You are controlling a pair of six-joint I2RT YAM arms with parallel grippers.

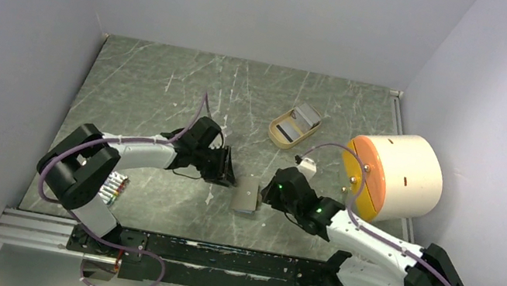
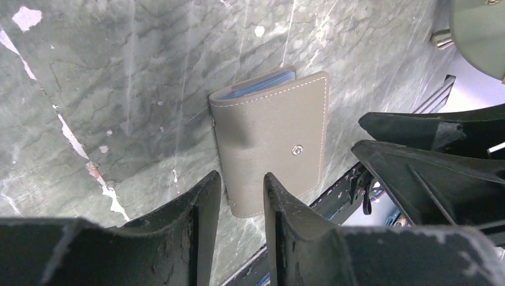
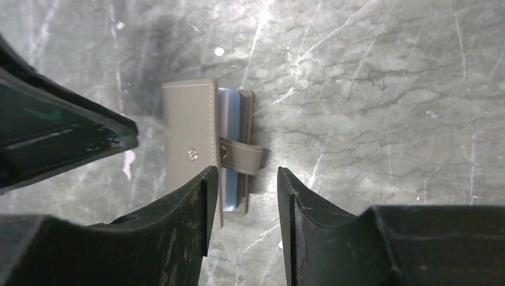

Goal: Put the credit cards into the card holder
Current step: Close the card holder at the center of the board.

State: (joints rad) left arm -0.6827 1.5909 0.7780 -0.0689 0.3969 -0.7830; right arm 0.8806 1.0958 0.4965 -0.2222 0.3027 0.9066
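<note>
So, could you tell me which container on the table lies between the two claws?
The grey-olive card holder, lying flat between the left claw and right claw; the tan tray and cream cylinder sit farther back.

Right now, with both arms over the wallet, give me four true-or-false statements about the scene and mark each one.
1. The card holder lies on the table between the left gripper and the right gripper. True.
2. The left gripper is shut on the card holder. False: its fingers stand apart with nothing between them.
3. The tan tray sits farther back on the table than the card holder. True.
4. The right gripper holds a card. False: it is open and empty.
</note>
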